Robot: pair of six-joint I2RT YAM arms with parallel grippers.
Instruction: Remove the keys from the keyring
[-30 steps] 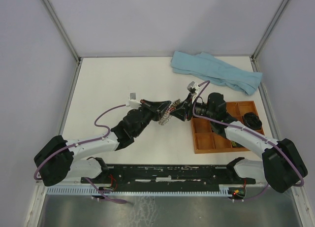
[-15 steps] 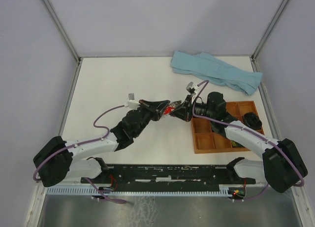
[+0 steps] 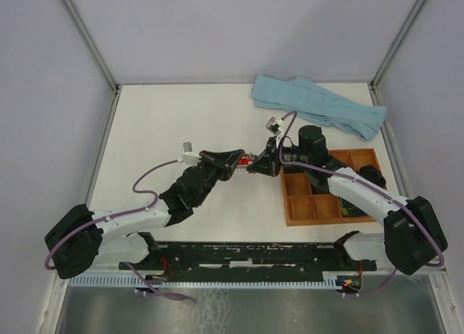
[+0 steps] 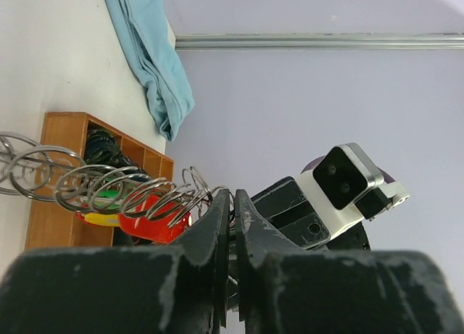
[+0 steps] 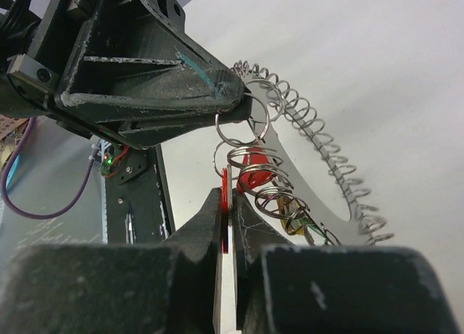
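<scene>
Noted a white tabletop [image 3: 181, 124] boxed in by pale lilac walls, with a crumpled light-blue towel [image 3: 319, 106] at the far right and a wooden compartment tray [image 3: 299, 203] along the right edge. Found both arms reaching inward and meeting tip to tip near mid-table, just left of the tray. Located the keyring [image 5: 313, 135] up off the table, strung between the two claws: a grey metal arc fringed all along with small wire loops. Logged the left claw [image 4: 232, 198] as pinched together on one of those small loops at the ring's edge, with hardly a slit showing between the fingers. Logged the right claw [image 5: 226, 198] as clamped on the red key [image 5: 225, 183], seen edge-on as a thin red strip between nearly touching fingers, directly below the left claw's tip in the right wrist view. Spotted a rounder red plastic head [image 5: 254, 173] among the loops just beside that strip; cannot tell whether part of the same key. Picked out a yellow-green piece [image 5: 296, 225] lower down among the loops, too crowded by wire to identify further. Made out dark coils [image 4: 101, 144] in a far tray compartment, well apart from the ring; details too small to record.
</scene>
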